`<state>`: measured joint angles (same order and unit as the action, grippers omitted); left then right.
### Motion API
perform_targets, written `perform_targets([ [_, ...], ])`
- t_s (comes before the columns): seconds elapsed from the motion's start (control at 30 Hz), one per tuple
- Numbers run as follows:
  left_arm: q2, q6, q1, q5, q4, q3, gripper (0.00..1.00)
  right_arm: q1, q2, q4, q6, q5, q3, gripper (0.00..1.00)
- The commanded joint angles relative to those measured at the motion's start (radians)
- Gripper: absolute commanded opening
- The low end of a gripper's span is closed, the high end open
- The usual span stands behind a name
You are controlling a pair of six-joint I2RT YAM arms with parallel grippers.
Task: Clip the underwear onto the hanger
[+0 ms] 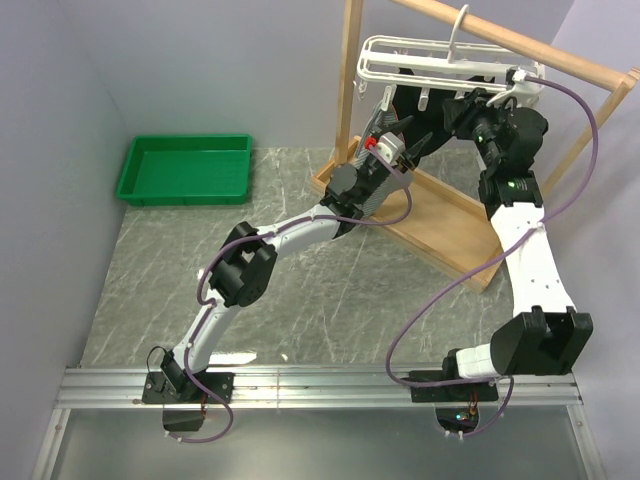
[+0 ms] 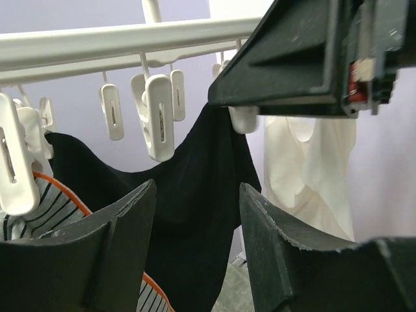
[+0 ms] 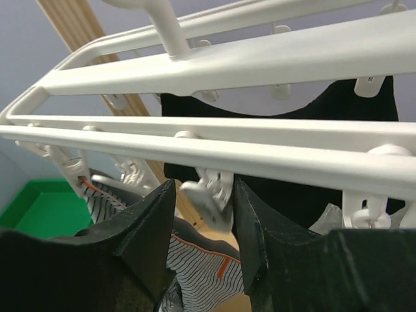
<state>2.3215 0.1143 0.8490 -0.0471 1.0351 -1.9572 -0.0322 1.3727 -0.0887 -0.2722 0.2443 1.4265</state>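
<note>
The white hanger (image 1: 420, 55) hangs from the wooden rack, with its bars across the left wrist view (image 2: 130, 39) and the right wrist view (image 3: 260, 65). The striped underwear (image 2: 49, 208) with orange trim hangs under its left end, its edge at a white clip (image 2: 14, 172). It also shows low in the right wrist view (image 3: 208, 273). My left gripper (image 2: 195, 188) is open and empty just below the clips, right of the underwear (image 1: 395, 135). My right gripper (image 3: 203, 185) is closing round a tilted white clip (image 3: 211, 195) under a bar (image 1: 470, 105).
A black garment (image 2: 188, 195) and a small white cloth (image 2: 305, 169) hang from the hanger behind the clips. The wooden rack (image 1: 440, 215) stands at the back right. A green tray (image 1: 185, 170) lies at the back left. Walls close in on both sides.
</note>
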Motion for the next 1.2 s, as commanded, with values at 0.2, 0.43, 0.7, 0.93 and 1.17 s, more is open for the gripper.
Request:
perform_targets([
  [0.2,-0.059,-0.013,-0.008,-0.020,0.059,0.003,0.59,0.018,0.042,-0.054,-0.016,-0.049,0.106,0.36],
  [0.43,-0.037,-0.010,-0.007,-0.049,0.048,-0.032,0.59,0.028,0.028,-0.028,-0.016,-0.025,0.123,0.05],
  [0.7,-0.013,0.028,-0.005,-0.092,0.019,-0.111,0.55,0.070,-0.014,0.038,-0.013,-0.033,0.117,0.00],
  [0.93,-0.037,0.039,-0.004,-0.112,0.022,-0.086,0.47,0.118,-0.044,0.058,-0.012,-0.065,0.103,0.00],
  [1.17,-0.060,0.094,0.007,-0.080,0.026,-0.046,0.50,0.147,-0.054,0.072,-0.009,-0.099,0.112,0.00],
])
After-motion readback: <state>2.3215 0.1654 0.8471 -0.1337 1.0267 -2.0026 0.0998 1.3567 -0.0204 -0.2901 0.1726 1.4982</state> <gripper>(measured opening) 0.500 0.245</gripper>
